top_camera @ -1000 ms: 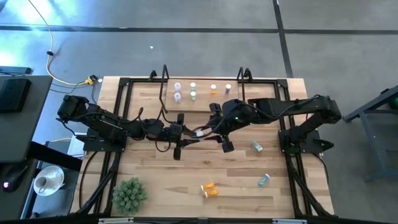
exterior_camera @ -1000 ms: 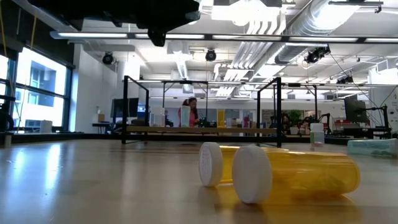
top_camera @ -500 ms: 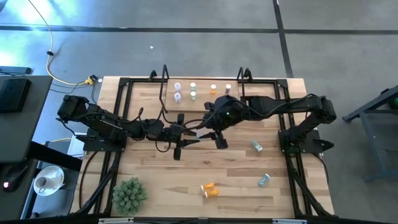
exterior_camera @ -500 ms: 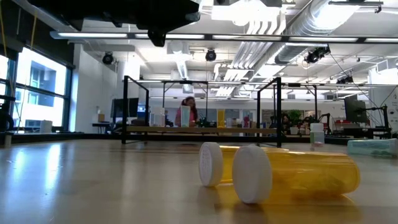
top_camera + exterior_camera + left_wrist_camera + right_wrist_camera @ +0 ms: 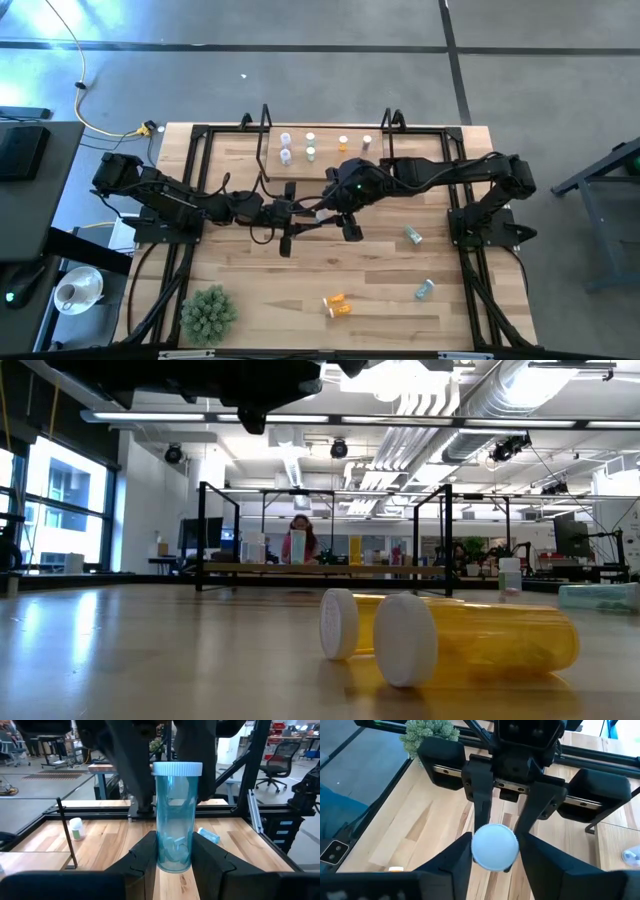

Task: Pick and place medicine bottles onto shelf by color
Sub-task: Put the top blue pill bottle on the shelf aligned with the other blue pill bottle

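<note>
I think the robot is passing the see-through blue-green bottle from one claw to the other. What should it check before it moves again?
1. See-through teal pill bottle with white cap stands upright, clamped in the left gripper: ok.
2. Right gripper is lined up at the bottle's cap: ok.
3. Right gripper has a firm hold, so the left one may let go: cannot tell.
4. Low light-wood shelf with black end frames has bare board for another bottle: ok.
5. Sorting finished: not ok; two orange bottles lie on the wooden table.
</note>
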Controlling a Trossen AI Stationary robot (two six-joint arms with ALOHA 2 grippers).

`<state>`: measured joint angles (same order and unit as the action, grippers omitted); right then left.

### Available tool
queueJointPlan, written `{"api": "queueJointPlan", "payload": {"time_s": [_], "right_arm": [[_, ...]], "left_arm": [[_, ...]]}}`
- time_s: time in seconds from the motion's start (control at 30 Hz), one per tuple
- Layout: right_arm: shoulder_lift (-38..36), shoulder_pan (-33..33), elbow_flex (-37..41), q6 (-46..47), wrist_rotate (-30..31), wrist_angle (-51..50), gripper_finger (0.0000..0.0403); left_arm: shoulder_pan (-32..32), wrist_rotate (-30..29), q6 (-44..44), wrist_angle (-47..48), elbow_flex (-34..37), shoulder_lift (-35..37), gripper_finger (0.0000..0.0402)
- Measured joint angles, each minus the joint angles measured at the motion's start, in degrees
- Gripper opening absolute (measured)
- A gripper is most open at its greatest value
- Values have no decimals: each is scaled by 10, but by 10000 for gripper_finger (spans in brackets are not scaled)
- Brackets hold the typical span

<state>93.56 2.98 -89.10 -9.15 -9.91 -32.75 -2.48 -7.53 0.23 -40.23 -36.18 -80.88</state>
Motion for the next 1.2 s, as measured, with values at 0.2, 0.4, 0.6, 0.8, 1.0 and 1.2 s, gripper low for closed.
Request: {"api": "queueJointPlan", "payload": {"time_s": [0.2,0.4,0.6,0.8,1.0,1.2], "right_arm": [[0,0,0,1,2,-3,102],[-1,0,0,3,2,-5,97],[-1,0,0,12,2,-6,104],[-1,0,0,12,2,-7,102],[-3,0,0,12,11,-10,102],[-24,-1,0,12,50,-25,101]], "left_arm": [[0,-7,-1,1,0,0,90],[0,-9,-1,1,0,0,91],[0,-11,0,1,0,0,109],[0,-18,0,1,0,0,157],[-2,-44,-1,1,0,0,219],[-2,-52,-1,7,0,7,245]]}}
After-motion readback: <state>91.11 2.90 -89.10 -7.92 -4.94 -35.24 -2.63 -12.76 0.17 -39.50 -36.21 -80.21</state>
